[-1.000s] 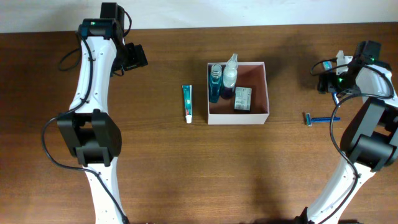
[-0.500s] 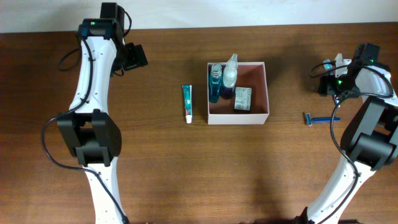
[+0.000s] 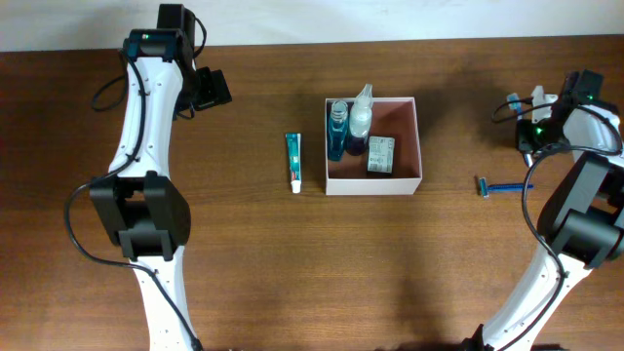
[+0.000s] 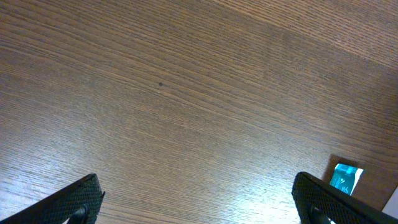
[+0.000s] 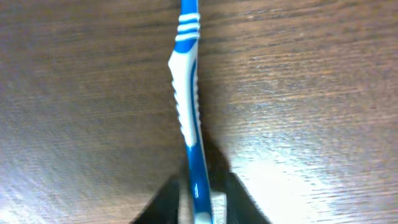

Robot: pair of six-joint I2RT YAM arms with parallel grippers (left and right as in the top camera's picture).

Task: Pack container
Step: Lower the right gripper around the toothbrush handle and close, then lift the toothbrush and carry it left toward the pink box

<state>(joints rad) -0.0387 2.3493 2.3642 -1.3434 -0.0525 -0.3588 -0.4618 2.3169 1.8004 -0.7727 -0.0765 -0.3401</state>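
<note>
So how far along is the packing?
A blue bottle, a clear spray bottle and a packet already sit in the container. The right tool is closing on a toothbrush, well away from it. The toothpaste tube and razor lie on the table, still unpacked.

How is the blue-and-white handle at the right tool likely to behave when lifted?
The blue-and-white handle looks like rigid moulded plastic, so it probably should not bend. It is slim, so likely light. The right tool is about to pinch it with a long length sticking out, so it may swivel in the grip.
</note>
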